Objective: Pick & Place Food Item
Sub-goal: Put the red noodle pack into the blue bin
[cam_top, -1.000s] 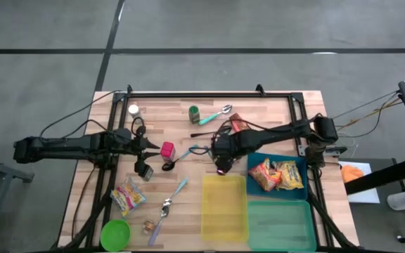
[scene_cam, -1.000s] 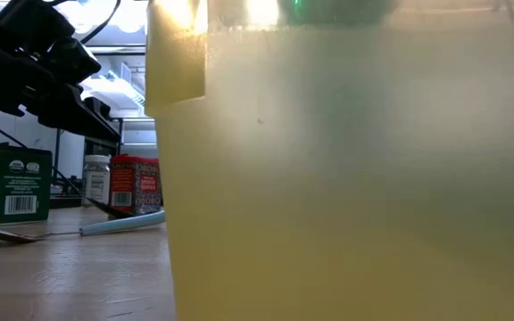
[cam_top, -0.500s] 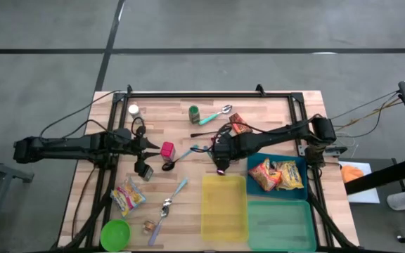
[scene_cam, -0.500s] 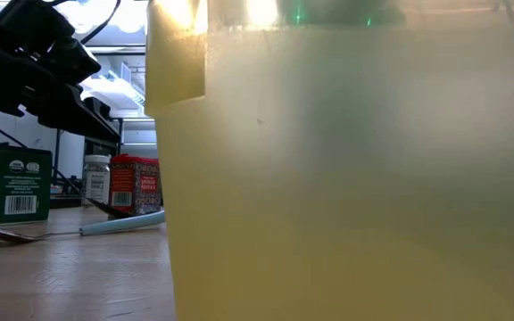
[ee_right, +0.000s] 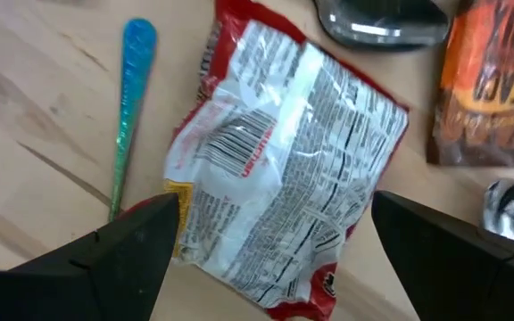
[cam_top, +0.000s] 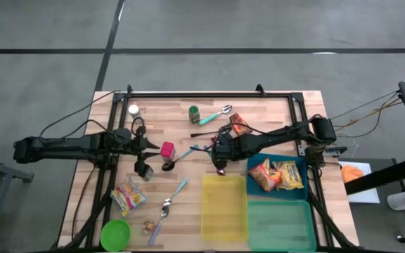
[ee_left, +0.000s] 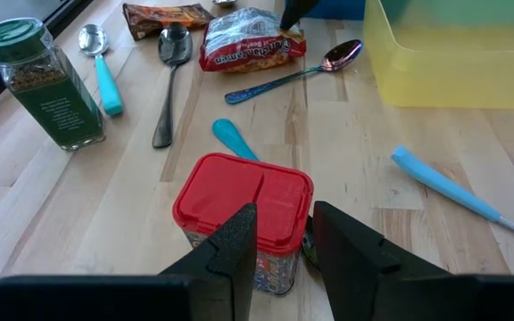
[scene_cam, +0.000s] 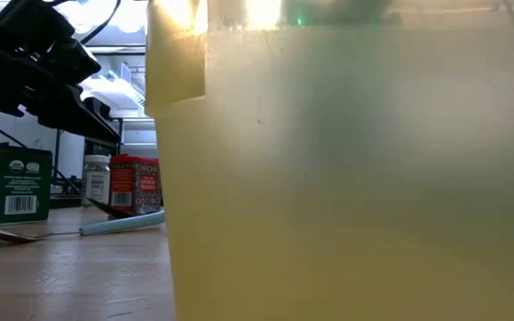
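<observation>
A red-and-white ramen packet [ee_right: 284, 169] lies flat on the wood, also showing in the left wrist view [ee_left: 252, 42]. My right gripper [ee_right: 275, 209] hangs open just above it, pointing steeply down, one finger on either side of the packet; I cannot tell that it touches. In the high view this gripper [cam_top: 220, 156] covers the packet. My left gripper [ee_left: 286, 227] waits at the table's left [cam_top: 153, 147], its fingers a little apart and holding nothing, just to the left of a red-lidded jar [ee_left: 244, 209].
A yellow bin [cam_top: 223, 205] stands just nearward of the right gripper, and its wall fills the low view [scene_cam: 355, 178]. Beside it are a blue bin [cam_top: 253, 184] holding snack packets and a teal bin [cam_top: 280, 225]. Spoons, a green spice jar [cam_top: 194, 114], an orange-brown packet [ee_right: 493, 80] and a green bowl [cam_top: 115, 233] lie around.
My right gripper has sunk a little toward the ramen packet and has rolled about its wrist. The packet has stayed where it was.
</observation>
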`<control>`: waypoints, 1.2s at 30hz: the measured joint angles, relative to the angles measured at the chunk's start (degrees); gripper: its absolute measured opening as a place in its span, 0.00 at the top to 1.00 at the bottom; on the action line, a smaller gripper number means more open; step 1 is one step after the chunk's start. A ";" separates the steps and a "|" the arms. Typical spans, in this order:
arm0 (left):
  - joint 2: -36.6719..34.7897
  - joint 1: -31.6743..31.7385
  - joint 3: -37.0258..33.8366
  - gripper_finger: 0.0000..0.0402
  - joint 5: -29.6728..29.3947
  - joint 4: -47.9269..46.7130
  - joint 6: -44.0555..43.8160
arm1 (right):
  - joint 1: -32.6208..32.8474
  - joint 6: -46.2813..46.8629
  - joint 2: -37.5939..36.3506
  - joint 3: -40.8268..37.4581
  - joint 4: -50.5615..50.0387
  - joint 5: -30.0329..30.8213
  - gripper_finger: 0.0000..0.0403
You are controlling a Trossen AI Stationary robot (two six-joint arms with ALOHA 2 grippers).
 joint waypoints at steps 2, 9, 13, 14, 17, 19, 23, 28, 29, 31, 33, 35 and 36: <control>0.00 0.02 -0.02 0.71 0.00 0.00 -0.02 | 0.00 1.07 0.01 -1.54 2.26 -0.65 0.09; 0.00 0.02 -0.02 0.71 -0.02 0.02 -0.02 | -0.09 2.67 0.01 -6.41 8.09 -2.74 0.09; 0.00 0.00 0.00 0.71 -0.02 0.00 -0.02 | -0.09 3.06 -0.01 -7.50 8.64 -2.96 0.09; 0.00 0.01 0.00 0.71 0.00 0.02 -0.04 | -0.12 3.14 -0.01 -7.68 8.78 -2.96 0.09; 0.00 0.01 -0.01 0.71 -0.02 0.02 -0.04 | -0.34 2.99 -0.04 -7.93 9.04 -3.12 0.09; 0.01 0.02 0.00 0.71 -0.01 0.02 -0.04 | -0.39 2.90 -0.04 -8.09 9.30 -3.22 0.09; 0.02 0.00 0.00 0.71 -0.02 0.02 -0.09 | -0.39 2.82 -0.04 -8.20 9.38 -3.22 0.09; 0.01 0.02 -0.01 0.71 0.00 0.04 -0.12 | -0.42 2.66 -0.10 -8.61 9.31 -3.23 0.09; 0.02 0.02 -0.01 0.71 -0.01 0.04 -0.11 | -0.47 2.60 -0.10 -8.68 9.16 -3.23 0.09; 0.02 0.00 0.00 0.71 -0.02 0.04 -0.13 | -0.66 2.57 -0.10 -8.70 8.75 -3.64 0.09; 0.02 0.01 0.00 0.71 -0.01 0.04 -0.11 | -0.98 1.90 -0.12 -8.70 8.62 -4.27 0.09; 0.02 0.01 0.00 0.71 0.00 0.04 -0.11 | -1.10 1.54 -0.12 -8.71 8.57 -4.34 0.09; 0.02 0.01 0.00 0.71 -0.02 0.05 -0.11 | -1.14 1.53 -0.12 -8.72 8.57 -4.33 0.09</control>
